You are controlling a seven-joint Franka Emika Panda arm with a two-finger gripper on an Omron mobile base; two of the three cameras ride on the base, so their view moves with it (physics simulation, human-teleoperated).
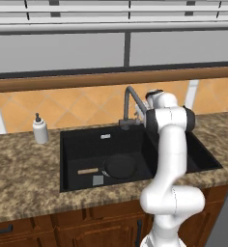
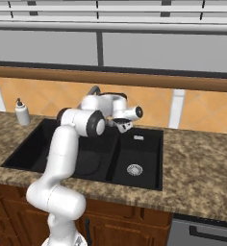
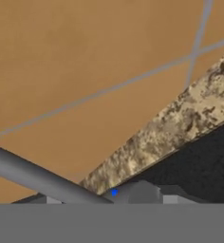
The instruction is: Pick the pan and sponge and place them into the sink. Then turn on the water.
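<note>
The black pan (image 1: 120, 166) lies flat in the wide basin of the black sink (image 1: 70, 154), its tan wooden handle (image 1: 87, 171) pointing left. The small sponge (image 1: 98, 180) rests on the basin floor just in front of the handle. My gripper (image 2: 122, 126) is raised over the back of the sink (image 2: 149, 144), right beside the dark grey faucet (image 1: 131, 99). The hand view looks closely at the faucet's grey bar (image 3: 42, 178) and base (image 3: 142, 194). I cannot make out how the jaws stand. The water is out of view.
A white soap pump bottle (image 1: 39, 129) stands on the speckled counter (image 1: 24, 178) left of the sink. The narrower basin holds a silver drain (image 2: 134, 169). An orange tiled wall (image 3: 85, 57) rises directly behind the faucet, with a wooden ledge (image 1: 63, 82) above.
</note>
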